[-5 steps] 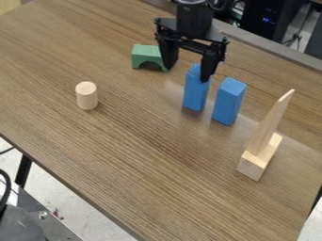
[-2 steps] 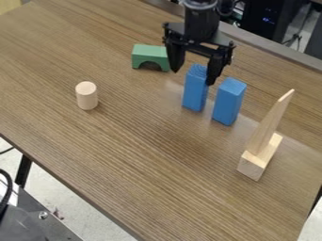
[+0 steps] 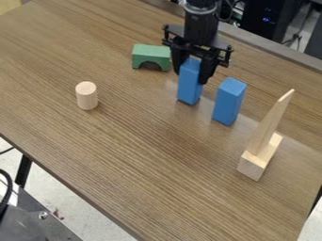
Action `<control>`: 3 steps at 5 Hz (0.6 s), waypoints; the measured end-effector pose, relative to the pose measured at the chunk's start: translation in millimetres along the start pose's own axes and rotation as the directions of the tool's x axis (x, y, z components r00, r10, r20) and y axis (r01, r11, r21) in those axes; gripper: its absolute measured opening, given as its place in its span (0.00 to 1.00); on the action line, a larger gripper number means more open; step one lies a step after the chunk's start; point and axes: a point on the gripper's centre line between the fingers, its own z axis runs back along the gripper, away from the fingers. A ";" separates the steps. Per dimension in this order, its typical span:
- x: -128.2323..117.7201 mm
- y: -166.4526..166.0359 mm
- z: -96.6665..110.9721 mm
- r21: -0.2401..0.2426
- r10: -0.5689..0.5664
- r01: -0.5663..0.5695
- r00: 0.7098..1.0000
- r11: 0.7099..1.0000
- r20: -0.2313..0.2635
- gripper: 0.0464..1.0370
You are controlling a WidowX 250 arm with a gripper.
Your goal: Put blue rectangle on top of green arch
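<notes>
In claw (image 3: 190,75), narrowed to block width, grips blue rectangle (image 3: 188,89) upright by upper end, beside second blue block (image 3: 228,101), near green arch (image 3: 151,54).

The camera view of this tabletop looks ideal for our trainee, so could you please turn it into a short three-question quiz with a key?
1. Fill in the blank: the pale wooden cylinder stands nearer the picture's ____ edge than the green arch does.
2. Multiple choice: what is between the fingers of the gripper?
A) the green arch
B) a blue rectangle
C) the pale wooden cylinder
3. True or false: a blue rectangle already rests on top of the green arch.

Key: 1 left; 2 B; 3 false.
</notes>
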 end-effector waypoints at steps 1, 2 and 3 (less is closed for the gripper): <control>13.1 7.4 11.4 0.010 0.012 -0.012 0.999 1.000 0.031 0.55; 40.4 26.4 33.6 0.002 0.112 -0.113 0.992 0.994 0.063 0.55; 64.1 48.5 38.6 -0.016 0.201 -0.201 0.978 0.980 0.056 0.55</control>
